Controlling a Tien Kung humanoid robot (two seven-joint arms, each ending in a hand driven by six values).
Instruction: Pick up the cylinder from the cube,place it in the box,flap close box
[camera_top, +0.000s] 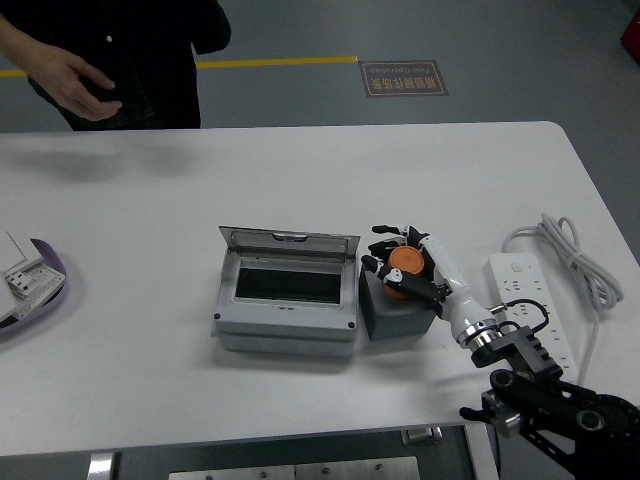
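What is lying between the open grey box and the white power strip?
In the head view, the dark cube lies between box and power strip, with the right robot hand closed around the orange cylinder.

Even overhead light, soft faint shadows, slight blur on white table (300, 190).

I see an orange cylinder (404, 265) on a dark grey cube (398, 312), a light grey box (287, 300), my white-and-black right hand (415, 265), and a white table (300, 190).
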